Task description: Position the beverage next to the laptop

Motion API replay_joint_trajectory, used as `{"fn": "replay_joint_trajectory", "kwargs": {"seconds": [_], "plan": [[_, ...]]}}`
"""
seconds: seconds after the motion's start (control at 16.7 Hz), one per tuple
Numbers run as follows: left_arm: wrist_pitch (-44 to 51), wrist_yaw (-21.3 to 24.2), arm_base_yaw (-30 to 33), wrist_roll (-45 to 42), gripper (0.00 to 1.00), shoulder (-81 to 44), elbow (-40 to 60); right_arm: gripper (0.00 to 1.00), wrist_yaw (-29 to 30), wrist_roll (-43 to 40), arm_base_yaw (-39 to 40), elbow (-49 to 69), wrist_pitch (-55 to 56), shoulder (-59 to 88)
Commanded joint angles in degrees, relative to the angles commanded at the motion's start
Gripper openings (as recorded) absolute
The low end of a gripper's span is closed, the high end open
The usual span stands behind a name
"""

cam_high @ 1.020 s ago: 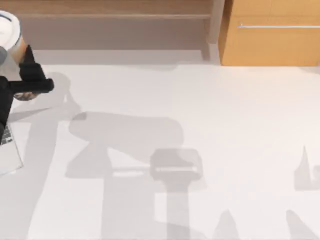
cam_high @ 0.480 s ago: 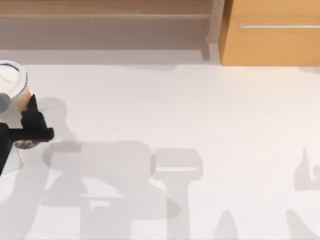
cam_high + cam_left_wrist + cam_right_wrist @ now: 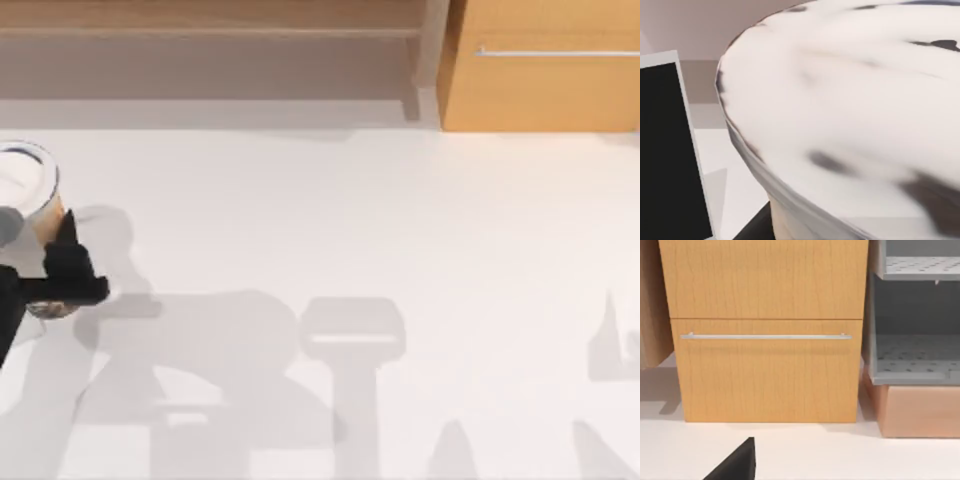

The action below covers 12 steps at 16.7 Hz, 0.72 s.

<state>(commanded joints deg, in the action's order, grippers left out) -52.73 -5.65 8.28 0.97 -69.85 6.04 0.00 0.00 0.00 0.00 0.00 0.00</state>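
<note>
The beverage (image 3: 28,195) sits at the top view's far left edge, gripped by the left arm's jaws (image 3: 55,275) and, by my judgement, in mid-carry; next comes setting it upright beside the laptop (image 3: 665,150). The left wrist view alone shows that dark screen, just beside the cup's lid. The right arm idles facing a wooden cabinet (image 3: 765,330); its jaws' state I cannot tell.

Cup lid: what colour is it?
White, seen best in the top view, on the cup lid.

Beverage (image 3: 28,195) carried at table (image 3: 400,250) far left edge; left gripper (image 3: 60,285) holding it; wooden cabinet (image 3: 540,65) behind table, right.
</note>
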Motion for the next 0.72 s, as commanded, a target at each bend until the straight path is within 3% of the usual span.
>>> {"fn": "replay_joint_trajectory", "kwargs": {"seconds": [0.3,0.72], "plan": [[-1.6,-0.1,-0.5,0.0,0.00,-0.7,0.3,1.00,0.0,0.0,0.0,0.0,0.0,0.0],[-10.9,0.0,-1.5,0.3,0.00,-5.3,0.1,1.00,0.0,0.0,0.0,0.0,0.0,0.0]]}}
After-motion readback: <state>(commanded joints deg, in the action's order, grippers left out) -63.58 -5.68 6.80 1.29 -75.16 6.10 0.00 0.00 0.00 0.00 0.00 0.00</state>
